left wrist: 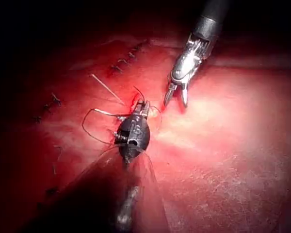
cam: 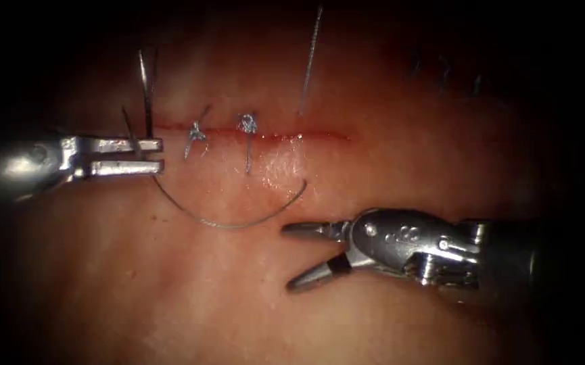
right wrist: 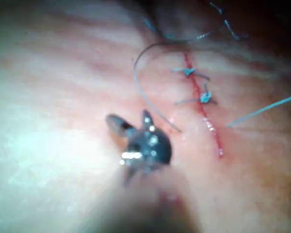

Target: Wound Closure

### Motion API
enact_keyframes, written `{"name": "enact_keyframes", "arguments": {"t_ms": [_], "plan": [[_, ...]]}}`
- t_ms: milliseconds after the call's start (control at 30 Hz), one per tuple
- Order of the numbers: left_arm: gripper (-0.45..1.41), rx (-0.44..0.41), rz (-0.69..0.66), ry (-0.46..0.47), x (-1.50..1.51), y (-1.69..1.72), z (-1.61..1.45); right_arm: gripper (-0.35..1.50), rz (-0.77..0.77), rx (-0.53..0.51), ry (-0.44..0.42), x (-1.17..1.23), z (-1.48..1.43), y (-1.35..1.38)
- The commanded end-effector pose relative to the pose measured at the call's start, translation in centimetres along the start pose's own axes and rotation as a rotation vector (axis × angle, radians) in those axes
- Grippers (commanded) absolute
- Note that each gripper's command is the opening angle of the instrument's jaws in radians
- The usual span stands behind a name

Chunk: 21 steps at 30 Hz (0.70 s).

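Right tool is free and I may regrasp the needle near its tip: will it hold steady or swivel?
The needle looks thin, smooth and strongly curved, so it would likely swivel in a loose grip. It is held up in the jaws of the left tool; the right tool is open.

Tissue [cam: 387, 94] with cut [cam: 319, 136], curved thread [cam: 238, 223] lying on it

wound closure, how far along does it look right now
Done: two knotted stitches cross the left part of the cut. In hand: the left hand is shut on the curved needle, whose thread lies on the tissue below the cut, running up to near the cut. A thread runs up from the cut beyond the second stitch. The right hand is open, holding nothing. Left: the cut's right stretch is unstitched.
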Motion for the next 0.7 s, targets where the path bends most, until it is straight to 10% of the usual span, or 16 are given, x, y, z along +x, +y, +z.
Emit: {"name": "enact_keyframes", "arguments": {"t_ms": [33, 700], "plan": [[-0.45, 0.000, 0.001, 0.001, -0.02, -0.04, 0.06, 1.25, -0.007, -0.041, -0.002, -0.01, -0.03, 0.16], [-0.45, 0.011, -0.008, -0.006, 0.11, 0.06, 0.08, 1.04, -0.163, -0.225, 0.055, -0.17, 0.38, 0.56]]}}
